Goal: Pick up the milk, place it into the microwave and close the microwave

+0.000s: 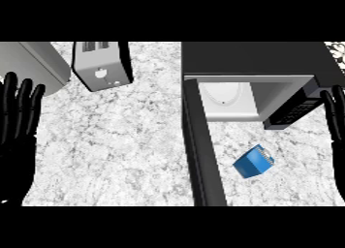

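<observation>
My right hand (341,121) rests open at the right edge, fingers straight up, holding nothing; my left hand (14,116) does the same at the left edge. The blue milk (253,162) lies tilted on the bench (118,145) before the microwave (258,72), whose door (202,150) stands open between the carton and my left. A toaster (102,65) stands far left. I can't read any label.

Speckled grey-white stone counter (133,145), evenly lit; silver toaster (101,65) at the back — grey appliance (28,63) beside it
</observation>
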Tool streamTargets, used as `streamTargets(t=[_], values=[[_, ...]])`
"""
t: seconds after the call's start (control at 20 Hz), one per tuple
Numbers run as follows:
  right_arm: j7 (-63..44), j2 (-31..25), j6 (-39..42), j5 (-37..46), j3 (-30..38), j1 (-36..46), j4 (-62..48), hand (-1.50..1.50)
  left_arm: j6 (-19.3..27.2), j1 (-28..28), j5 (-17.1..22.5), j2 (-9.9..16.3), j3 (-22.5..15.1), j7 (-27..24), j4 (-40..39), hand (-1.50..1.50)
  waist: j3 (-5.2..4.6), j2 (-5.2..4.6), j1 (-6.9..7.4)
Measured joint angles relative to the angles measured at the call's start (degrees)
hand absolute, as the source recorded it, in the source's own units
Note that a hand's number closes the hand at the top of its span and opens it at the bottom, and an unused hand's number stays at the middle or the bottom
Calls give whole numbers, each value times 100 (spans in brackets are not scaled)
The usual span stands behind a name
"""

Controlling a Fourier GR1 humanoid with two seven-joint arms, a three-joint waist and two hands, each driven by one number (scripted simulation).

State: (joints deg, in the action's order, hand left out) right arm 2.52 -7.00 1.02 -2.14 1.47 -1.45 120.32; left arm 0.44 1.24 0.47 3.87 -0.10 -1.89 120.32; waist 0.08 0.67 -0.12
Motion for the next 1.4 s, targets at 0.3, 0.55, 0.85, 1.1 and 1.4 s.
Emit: streamTargets(t=[0.3, 0.55, 0.85, 1.1, 1.4], values=[[-142, 96, 173, 94, -330, -492, 615, -150, 192, -395, -704, -196, -589, 119, 318, -150, -5, -44, -3], [-218, 114, 579, -288, -674, -1458, 959, -150, 761, -990, -544, -329, -1334, 226, 164, -150, -7, -43, -44], [345, 114, 973, -318, -823, -2526, 1024, -150, 1690, -1542, -872, -372, -2601, -169, -41, -150, -7, -45, -38], [1013, 118, 1235, -152, -835, -3275, 806, -150, 2477, -1632, -1147, -382, -3482, -453, -401, -150, -6, -47, -44], [1783, 133, 1398, 27, -676, -3517, 177, -150, 3267, -1655, -1201, -356, -4162, -865, -743, -150, -7, -53, -25]])
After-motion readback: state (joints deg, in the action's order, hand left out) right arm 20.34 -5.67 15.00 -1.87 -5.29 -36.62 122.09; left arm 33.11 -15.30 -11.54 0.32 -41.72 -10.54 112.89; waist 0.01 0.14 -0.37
